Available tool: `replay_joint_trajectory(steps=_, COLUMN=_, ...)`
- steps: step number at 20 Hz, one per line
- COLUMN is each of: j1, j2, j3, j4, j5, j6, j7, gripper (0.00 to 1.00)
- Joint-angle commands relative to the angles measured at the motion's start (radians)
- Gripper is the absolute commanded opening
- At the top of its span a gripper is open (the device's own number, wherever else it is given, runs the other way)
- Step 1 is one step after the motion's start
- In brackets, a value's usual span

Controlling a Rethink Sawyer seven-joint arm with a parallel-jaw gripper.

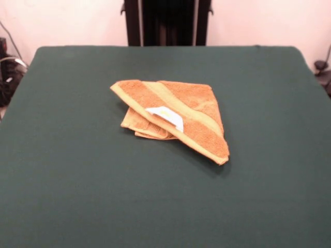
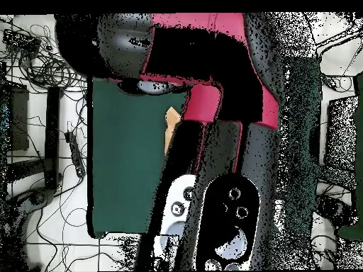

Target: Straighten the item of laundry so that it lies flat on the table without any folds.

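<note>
The item of laundry [image 1: 176, 116], an orange-tan terry towel, lies folded over itself in a rough triangle near the middle of the table [image 1: 77, 170]. A paler yellowish band runs diagonally across its top layer, and a white label sits at its middle. A lower layer sticks out at its left. In the overhead view only a small tan sliver of the towel [image 2: 171, 127] shows beside the arm. The gripper shows in neither view.
The robot's black pedestal [image 1: 166, 21] stands behind the table's far edge. In the overhead view the red and black arm [image 2: 213, 106] covers most of the green table [image 2: 127, 163]. Cables and gear [image 2: 42, 106] lie on the floor beside the table.
</note>
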Motion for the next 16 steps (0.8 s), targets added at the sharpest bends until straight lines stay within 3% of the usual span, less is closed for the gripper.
replay_joint_trajectory(steps=1, j1=-0.011, j2=0.117, j3=0.099, j4=0.104, j5=-0.028, j6=-0.127, j7=0.07, gripper=1.0)
replay_joint_trajectory(steps=6, j1=-0.022, j2=0.187, j3=0.107, j4=0.078, j5=-0.01, j6=-0.097, j7=0.098, gripper=1.0)
replay_joint_trajectory(steps=10, j1=-0.022, j2=0.201, j3=0.102, j4=0.103, j5=-0.034, j6=-0.206, j7=0.085, gripper=1.0)
replay_joint_trajectory(steps=16, j1=-0.037, j2=0.227, j3=0.107, j4=0.052, j5=-0.021, j6=-0.163, j7=0.045, gripper=1.0)
